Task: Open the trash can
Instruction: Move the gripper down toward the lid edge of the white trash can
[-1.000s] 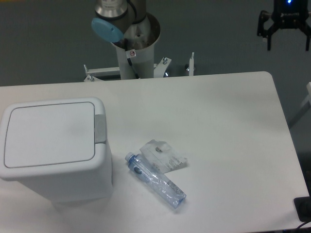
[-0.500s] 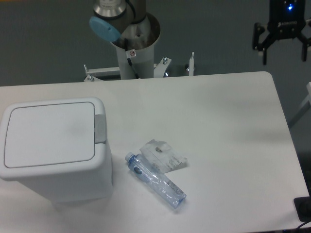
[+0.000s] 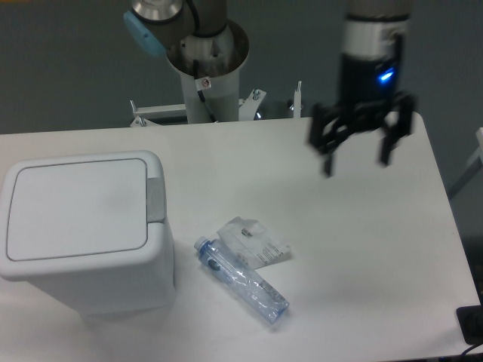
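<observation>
The trash can (image 3: 79, 226) is a large white boxy bin at the left of the table, its flat lid down and a small grey latch (image 3: 155, 200) on its right edge. My gripper (image 3: 356, 164) hangs above the right half of the table, far to the right of the bin. Its black fingers (image 3: 327, 154) point down, spread apart and blurred, with nothing between them.
A clear plastic bottle (image 3: 241, 279) lies on the white table (image 3: 362, 249) just right of the bin, with a crumpled clear wrapper (image 3: 253, 240) beside it. The arm's base post (image 3: 207, 83) stands behind the table's far edge. A dark object (image 3: 472, 324) sits at the right corner.
The gripper has swung from the upper right corner down and to the left, and now sits over the right part of the table. The bin, bottle and wrapper have not moved.
</observation>
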You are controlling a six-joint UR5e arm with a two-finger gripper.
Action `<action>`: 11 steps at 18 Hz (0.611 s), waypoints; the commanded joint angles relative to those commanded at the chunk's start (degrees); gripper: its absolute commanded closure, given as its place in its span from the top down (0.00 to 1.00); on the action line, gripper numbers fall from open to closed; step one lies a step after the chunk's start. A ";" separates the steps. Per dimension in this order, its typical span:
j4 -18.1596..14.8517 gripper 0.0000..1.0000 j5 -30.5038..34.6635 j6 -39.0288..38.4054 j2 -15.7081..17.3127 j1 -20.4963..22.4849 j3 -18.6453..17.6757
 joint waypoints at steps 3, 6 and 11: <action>-0.53 1.00 -2.57 -0.89 0.53 -2.98 -1.32; -0.01 1.00 -1.78 -0.98 1.14 -4.13 -4.47; 0.70 1.00 -1.78 -0.28 2.29 -5.18 -6.86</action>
